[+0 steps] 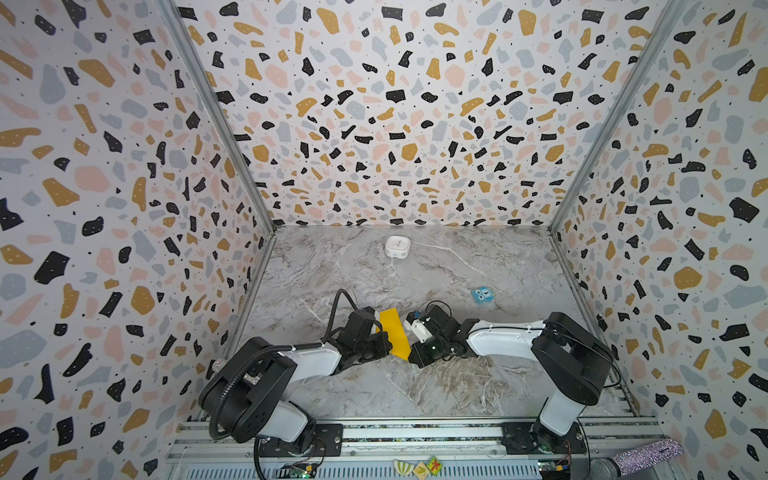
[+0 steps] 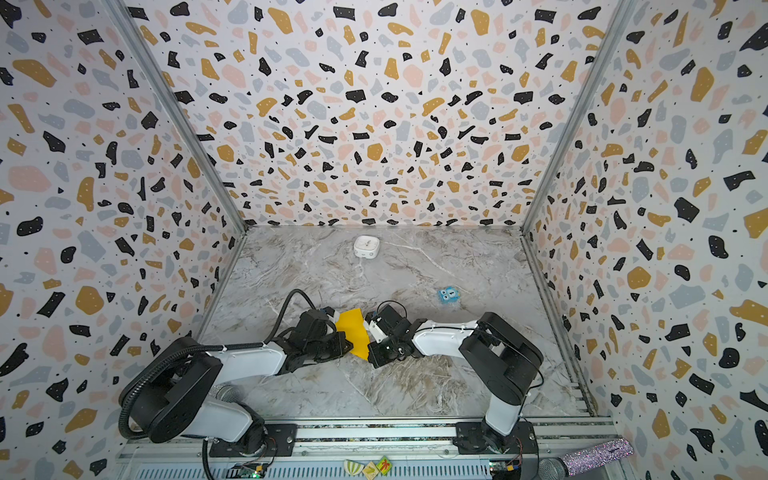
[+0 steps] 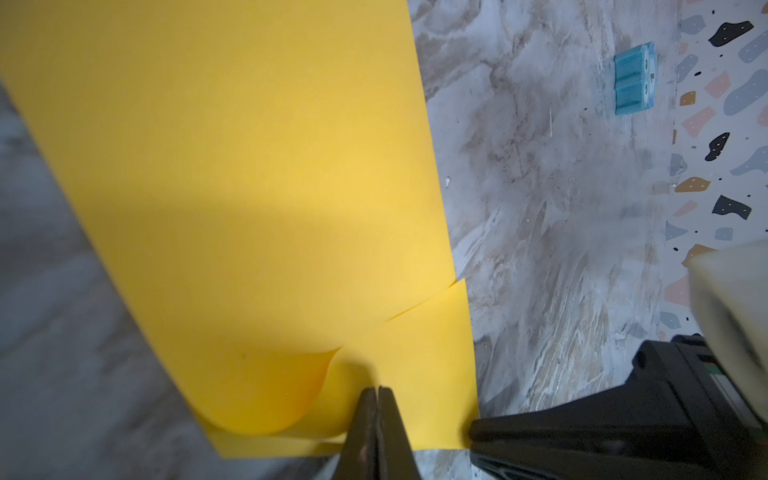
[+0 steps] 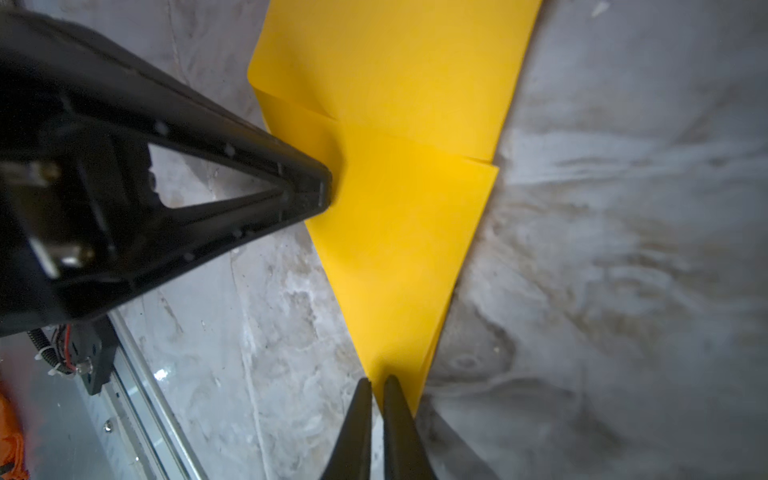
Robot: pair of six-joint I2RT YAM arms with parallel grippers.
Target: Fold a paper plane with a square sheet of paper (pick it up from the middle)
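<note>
Left end effector [image 3: 378, 390] clamped on paper [image 1: 394, 332], its 9 o'clock edge; my right end effector [image 4: 377, 380] pinches folded tip, 6 o'clock. Paper toward table [image 1: 374, 274] 6 o'clock. Mid-fold, I judge; next: flatten crease.

Bright, even light is filling both top views, walls bowing at the edges. A soft shadow is crossing the folded yellow paper [image 3: 249, 124] just ahead of the left claw [image 3: 377, 391]; the marble table [image 3: 62, 332] beside it is blurring.
</note>
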